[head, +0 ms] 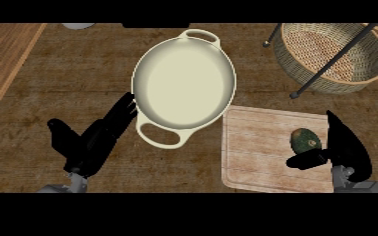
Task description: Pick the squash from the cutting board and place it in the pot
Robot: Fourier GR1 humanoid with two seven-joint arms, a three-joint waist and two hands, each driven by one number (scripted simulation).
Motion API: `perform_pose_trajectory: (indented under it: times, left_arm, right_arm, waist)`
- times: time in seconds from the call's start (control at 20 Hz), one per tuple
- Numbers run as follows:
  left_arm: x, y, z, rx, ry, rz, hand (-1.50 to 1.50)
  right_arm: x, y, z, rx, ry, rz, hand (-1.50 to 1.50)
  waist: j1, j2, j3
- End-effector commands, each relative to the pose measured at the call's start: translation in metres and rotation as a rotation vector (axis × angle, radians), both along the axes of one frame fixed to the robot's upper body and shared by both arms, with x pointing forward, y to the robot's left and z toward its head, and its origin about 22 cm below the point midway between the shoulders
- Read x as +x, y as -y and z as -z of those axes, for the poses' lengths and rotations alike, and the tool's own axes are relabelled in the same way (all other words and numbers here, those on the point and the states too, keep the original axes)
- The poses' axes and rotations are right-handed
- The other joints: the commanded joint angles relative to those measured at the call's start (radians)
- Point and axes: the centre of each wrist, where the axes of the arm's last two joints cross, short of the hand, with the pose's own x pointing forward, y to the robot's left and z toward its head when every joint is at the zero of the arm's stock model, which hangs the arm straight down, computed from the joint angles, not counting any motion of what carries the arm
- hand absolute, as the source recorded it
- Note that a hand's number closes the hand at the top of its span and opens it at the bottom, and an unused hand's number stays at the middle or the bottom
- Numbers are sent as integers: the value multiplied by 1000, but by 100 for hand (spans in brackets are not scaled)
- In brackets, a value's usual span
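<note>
Squash lies on the cutting board right of the empty pot; right hand open beside it, seemingly not gripping.

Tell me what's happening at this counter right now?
The right hand is at the squash on the cutting board, thumb beneath it and fingers alongside, not yet closed round it. The squash lies on the board. The cream pot beside the board holds nothing. The left hand rests open beside the pot's near handle. A wicker basket sits behind the board.
</note>
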Motion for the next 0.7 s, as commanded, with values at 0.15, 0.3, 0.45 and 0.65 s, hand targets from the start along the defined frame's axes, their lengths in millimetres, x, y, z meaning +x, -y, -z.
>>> perform_pose_trajectory:
  times: [0.15,0.3,0.45,0.65]
  left_arm:
    - [-5,5,-4,-10,5,9,0]
    - [7,11,22,-1,31,-26,0]
    - [4,15,-5,13,3,-20,0]
    - [-3,-15,-15,24,18,-18,0]
  right_arm:
    - [11,0,21,-4,-70,90,-150]
    - [1,13,35,-4,-75,85,-150]
    - [19,5,24,8,-95,86,-150]
    - [3,22,36,45,-54,108,150]
  waist:
    - [3,0,0]
    - [-3,1,0]
    - [1,1,0]
    - [0,0,0]
